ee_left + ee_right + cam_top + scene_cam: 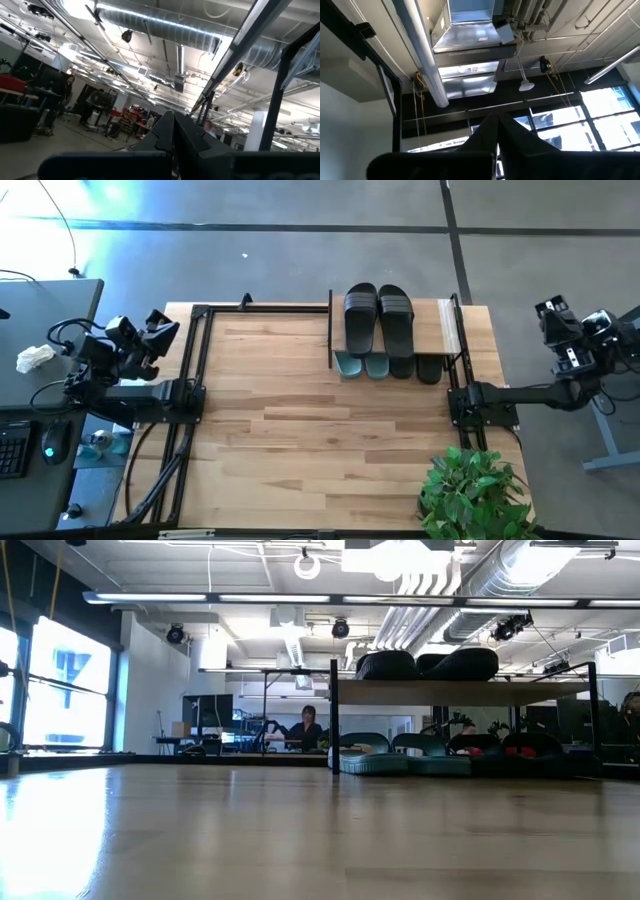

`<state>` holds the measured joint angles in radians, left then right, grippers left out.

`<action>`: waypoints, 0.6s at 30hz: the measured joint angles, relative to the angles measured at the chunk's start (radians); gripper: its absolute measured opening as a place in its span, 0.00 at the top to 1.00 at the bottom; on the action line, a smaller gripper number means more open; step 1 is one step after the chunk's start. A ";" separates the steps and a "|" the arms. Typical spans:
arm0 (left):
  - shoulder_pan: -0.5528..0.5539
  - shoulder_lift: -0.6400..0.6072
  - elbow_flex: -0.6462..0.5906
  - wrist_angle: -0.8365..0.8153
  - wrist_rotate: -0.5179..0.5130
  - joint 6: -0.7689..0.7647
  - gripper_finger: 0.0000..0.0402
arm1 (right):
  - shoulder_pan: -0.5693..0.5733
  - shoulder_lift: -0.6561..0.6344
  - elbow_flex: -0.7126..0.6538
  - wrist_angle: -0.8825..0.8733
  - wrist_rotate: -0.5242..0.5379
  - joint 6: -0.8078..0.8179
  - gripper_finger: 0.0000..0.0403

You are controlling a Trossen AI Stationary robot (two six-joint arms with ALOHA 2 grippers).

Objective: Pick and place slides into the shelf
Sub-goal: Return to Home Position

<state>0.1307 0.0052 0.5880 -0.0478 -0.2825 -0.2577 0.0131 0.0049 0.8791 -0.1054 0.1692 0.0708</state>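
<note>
Left claw [158, 328] sits beyond the table's [300, 470] left edge with its fingers pressed together and nothing between them. Its twin, the right claw [552, 312], sits beyond the right edge, closed the same way and also empty. At the table's far side stands the shelf [440, 320]: one black pair [378, 315] lies on its top board, while the green pair [360, 366] and the other black pair [415, 368] lie side by side under it, their ends poking out toward the near edge.

Four black slides [361, 315], two green slides [350, 364], one shelf [435, 320].
</note>
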 joint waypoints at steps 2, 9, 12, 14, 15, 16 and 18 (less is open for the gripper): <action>0.000 0.001 0.000 -0.005 -0.001 0.000 1.00 | -0.006 0.001 0.000 -0.001 0.000 0.000 1.00; 0.000 0.001 -0.003 -0.005 0.007 0.009 1.00 | -0.028 0.000 0.001 -0.018 0.013 0.005 1.00; 0.000 0.001 -0.051 0.002 0.010 -0.025 1.00 | -0.044 0.001 -0.029 0.006 -0.009 0.028 1.00; 0.000 0.002 -0.087 0.017 0.010 -0.053 1.00 | -0.058 0.001 -0.079 0.066 -0.033 0.042 1.00; 0.000 0.002 -0.111 0.048 0.010 -0.062 1.00 | -0.064 0.001 -0.108 0.109 -0.045 0.049 1.00; 0.000 0.002 -0.137 0.083 0.010 -0.065 1.00 | -0.069 0.001 -0.140 0.151 -0.051 0.057 1.00; 0.000 0.002 -0.190 0.141 0.014 -0.075 1.00 | -0.074 0.001 -0.205 0.228 -0.058 0.069 1.00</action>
<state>0.1307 0.0074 0.3983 0.0932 -0.2680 -0.3332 -0.0607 0.0062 0.6738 0.1221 0.1110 0.1403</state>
